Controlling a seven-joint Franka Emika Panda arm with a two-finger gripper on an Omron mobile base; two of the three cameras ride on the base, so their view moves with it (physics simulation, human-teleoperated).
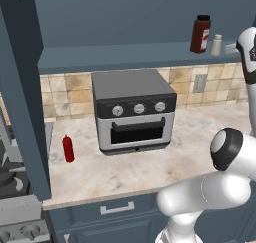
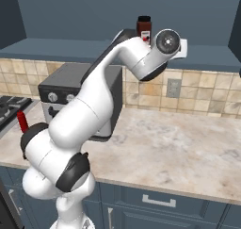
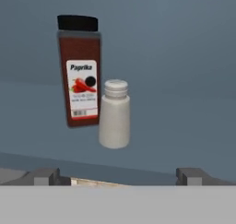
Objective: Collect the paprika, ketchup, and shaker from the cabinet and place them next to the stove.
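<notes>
Silver toaster oven [image 1: 134, 111] on marble counter [image 2: 179, 148]; wall outlet [image 2: 173, 87] on tiled backsplash [image 1: 65, 94].

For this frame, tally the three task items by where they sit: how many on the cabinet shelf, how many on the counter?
On the cabinet shelf: 2, the paprika and the shaker
On the counter, between the toaster oven and the stove: 1, the ketchup
Total: 3

A matt, marbled stone finish is being shown by the worktop [image 1: 150, 162]; brushed grey metal by the toaster oven [image 1: 134, 112]; glossy red plastic by the ketchup [image 1: 68, 148].
</notes>
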